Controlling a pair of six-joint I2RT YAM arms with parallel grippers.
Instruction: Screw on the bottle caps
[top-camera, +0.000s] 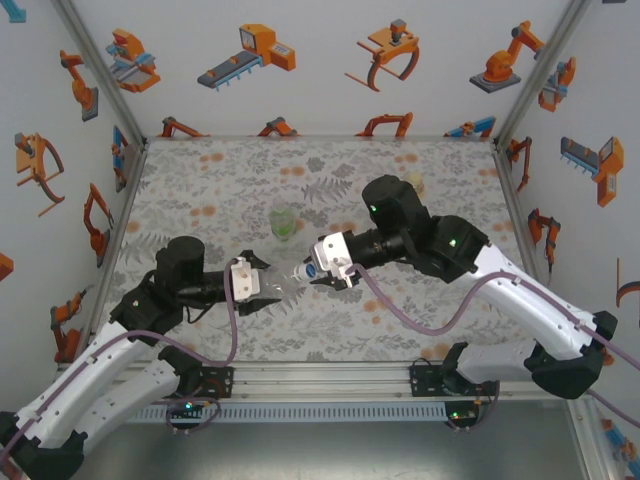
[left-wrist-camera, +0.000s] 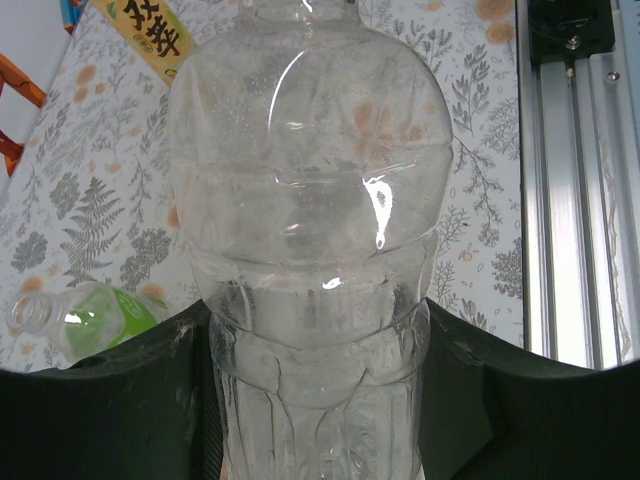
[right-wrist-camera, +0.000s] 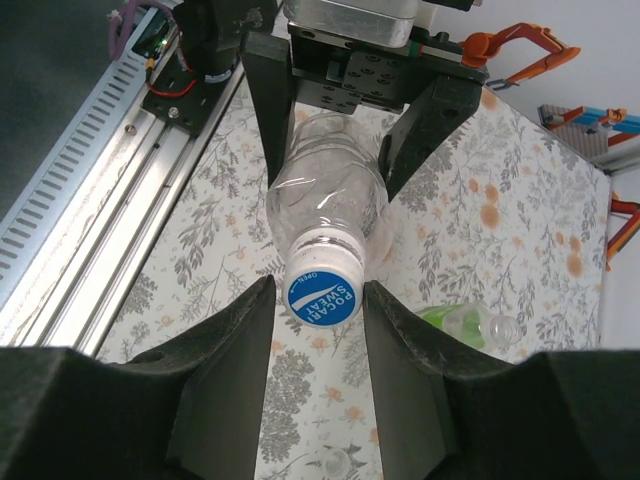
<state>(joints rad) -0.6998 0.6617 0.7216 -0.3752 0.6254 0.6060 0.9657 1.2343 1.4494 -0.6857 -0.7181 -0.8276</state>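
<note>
My left gripper (top-camera: 266, 284) is clamped on the body of the colourless bottle (left-wrist-camera: 310, 200), holding it level above the tabletop (top-camera: 200, 190), between the middle and the near edge. The neck points at my right gripper (right-wrist-camera: 318, 300). That one's fingers (right-wrist-camera: 235, 340) sit close on either side of the blue-centred cap (right-wrist-camera: 324, 290) on the neck; I can't tell whether they're pinching it. The green-tinted bottle (top-camera: 284, 222) stands upright near the middle of the tabletop, mouth open.
</note>
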